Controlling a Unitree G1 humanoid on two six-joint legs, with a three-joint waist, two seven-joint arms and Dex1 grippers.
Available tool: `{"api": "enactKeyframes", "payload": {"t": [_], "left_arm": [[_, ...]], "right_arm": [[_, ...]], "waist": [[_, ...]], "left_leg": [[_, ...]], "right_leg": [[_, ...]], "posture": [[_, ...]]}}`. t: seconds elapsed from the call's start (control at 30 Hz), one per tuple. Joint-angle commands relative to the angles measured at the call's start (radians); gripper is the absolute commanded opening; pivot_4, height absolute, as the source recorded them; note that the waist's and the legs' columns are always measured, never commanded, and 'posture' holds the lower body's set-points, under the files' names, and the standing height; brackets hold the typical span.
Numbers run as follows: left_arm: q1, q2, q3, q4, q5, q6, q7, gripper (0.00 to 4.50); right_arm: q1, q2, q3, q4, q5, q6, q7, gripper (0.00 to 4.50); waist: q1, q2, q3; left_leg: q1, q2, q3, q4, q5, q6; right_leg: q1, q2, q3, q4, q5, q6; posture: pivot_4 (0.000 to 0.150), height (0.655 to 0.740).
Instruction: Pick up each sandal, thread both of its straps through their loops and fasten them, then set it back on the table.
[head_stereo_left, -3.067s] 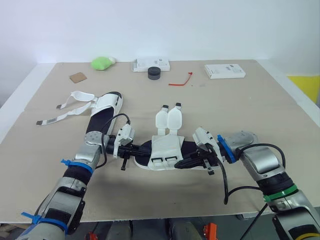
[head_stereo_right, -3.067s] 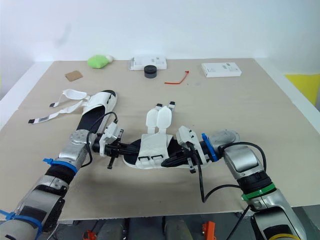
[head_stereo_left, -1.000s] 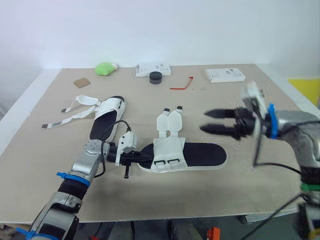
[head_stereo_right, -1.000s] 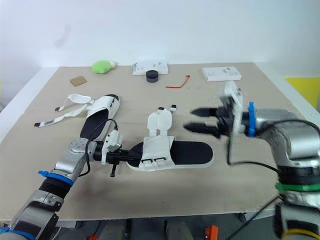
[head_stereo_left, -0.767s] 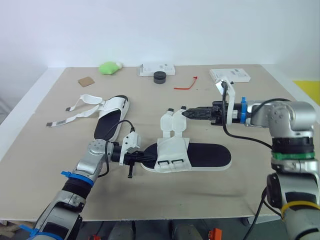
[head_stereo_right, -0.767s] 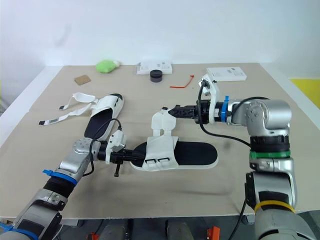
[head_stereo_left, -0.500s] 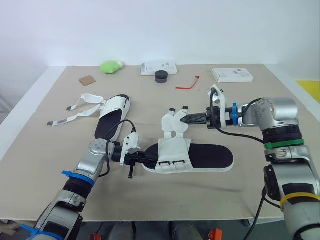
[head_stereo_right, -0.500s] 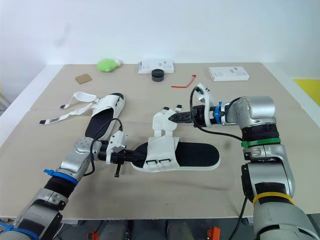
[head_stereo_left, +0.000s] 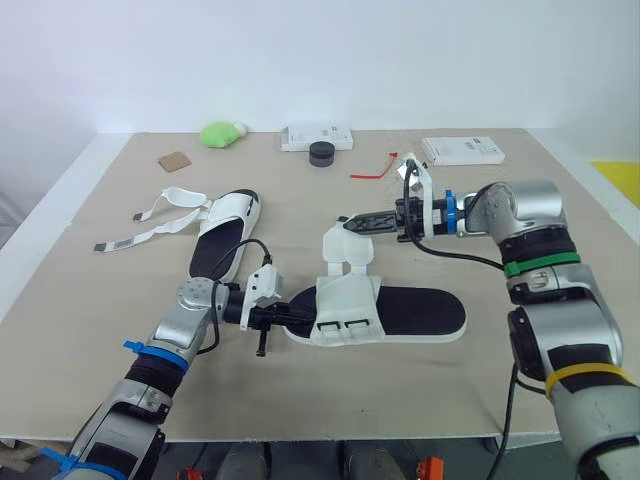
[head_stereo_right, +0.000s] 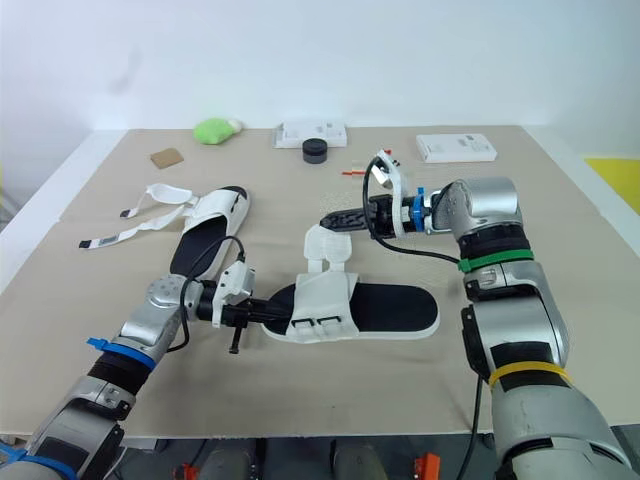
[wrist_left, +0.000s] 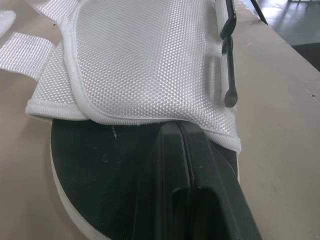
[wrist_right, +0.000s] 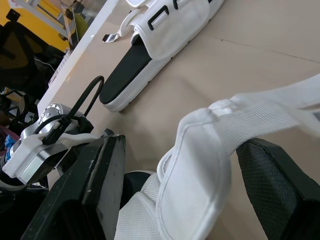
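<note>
The near sandal (head_stereo_left: 400, 312), black sole with a white upper, lies flat in the middle of the table. Its two undone straps (head_stereo_left: 349, 246) point away from me. My left gripper (head_stereo_left: 293, 316) is shut, and its fingers (wrist_left: 175, 150) rest on the insole at the upper's edge. My right gripper (head_stereo_left: 349, 223) is open at the strap tips. In the right wrist view, one white strap (wrist_right: 200, 165) lies loosely between its fingers (wrist_right: 107, 185). The second sandal (head_stereo_left: 224, 230) lies to the left with its straps (head_stereo_left: 150, 215) spread out.
Along the far edge sit a green lump (head_stereo_left: 220, 133), a white box (head_stereo_left: 316, 136), a black round cap (head_stereo_left: 321, 153), a red tie (head_stereo_left: 378, 167), another white box (head_stereo_left: 462, 150) and a brown card piece (head_stereo_left: 174, 160).
My right arm has swung in from the right side of the table to the near sandal's strap tips, and its gripper has opened. The left gripper has stayed on the sandal.
</note>
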Motion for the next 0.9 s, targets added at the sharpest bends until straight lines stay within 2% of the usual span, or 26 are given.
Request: {"api": "enactKeyframes", "payload": {"t": [0.03, 0.2, 0.3, 0.47, 0.53, 0.77, 0.9], "left_arm": [[0.043, 0.02, -0.068, 0.104, 0.116, 0.025, 0.035, 0.0], [0.043, 0.022, -0.071, 0.104, 0.117, 0.022, 0.032, 0.0], [0.044, 0.022, -0.073, 0.103, 0.116, 0.021, 0.03, 0.0], [0.044, 0.019, -0.079, 0.1, 0.116, 0.021, 0.028, 0.0], [0.045, 0.017, -0.08, 0.1, 0.116, 0.02, 0.027, 0.0], [0.046, 0.016, -0.084, 0.103, 0.114, 0.017, 0.026, 0.0], [0.05, 0.015, -0.086, 0.104, 0.114, 0.013, 0.024, 0.0]], "right_arm": [[0.002, 0.007, -0.016, -0.02, -0.001, -0.002, 0.025, 3.7], [0.015, 0.015, -0.043, -0.042, -0.004, -0.029, 0.015, 3.7], [0.026, 0.012, -0.058, -0.079, 0.01, -0.04, 0.027, 3.05], [0.057, 0.009, -0.081, -0.138, 0.025, -0.04, 0.035, 0.72], [0.083, 0.006, -0.087, -0.191, 0.035, -0.055, 0.042, 0.02], [0.33, -0.066, -0.067, -0.639, 0.088, -0.2, 0.151, 0.02], [0.506, -0.143, -0.009, -0.886, 0.054, -0.367, 0.224, 0.02]], "waist": [[0.0, 0.0, 0.0], [0.0, 0.0, 0.0], [0.0, 0.0, 0.0], [0.0, 0.0, 0.0], [0.0, 0.0, 0.0], [0.002, 0.0, 0.0], [0.004, -0.001, 0.0]], "left_leg": [[0.0, 0.0, 0.0, 0.0, 0.0, 0.0], [0.0, 0.0, 0.0, 0.0, 0.0, 0.0], [0.0, 0.0, 0.0, 0.0, 0.0, 0.0], [0.0, 0.0, 0.0, 0.0, 0.0, 0.0], [0.0, 0.0, 0.0, 0.0, 0.0, 0.0], [-0.002, 0.0, -0.001, 0.0, 0.0, 0.0], [-0.002, 0.0, -0.001, 0.0, 0.0, 0.0]], "right_leg": [[0.0, 0.0, 0.0, 0.0, 0.0, 0.0], [0.0, 0.0, 0.0, 0.0, 0.0, 0.0], [0.0, 0.0, 0.0, 0.0, 0.0, 0.0], [0.0, 0.0, 0.0, 0.0, 0.0, 0.0], [0.0, 0.0, 0.0, 0.0, 0.0, 0.0], [0.0, 0.0, 0.0, 0.0, -0.002, 0.002], [0.001, 0.0, -0.001, -0.001, -0.003, 0.003]], "posture": [[0.15, 0.74], [0.15, 0.74], [0.15, 0.74], [0.15, 0.74], [0.15, 0.74], [0.15, 0.74], [0.15, 0.74]]}}
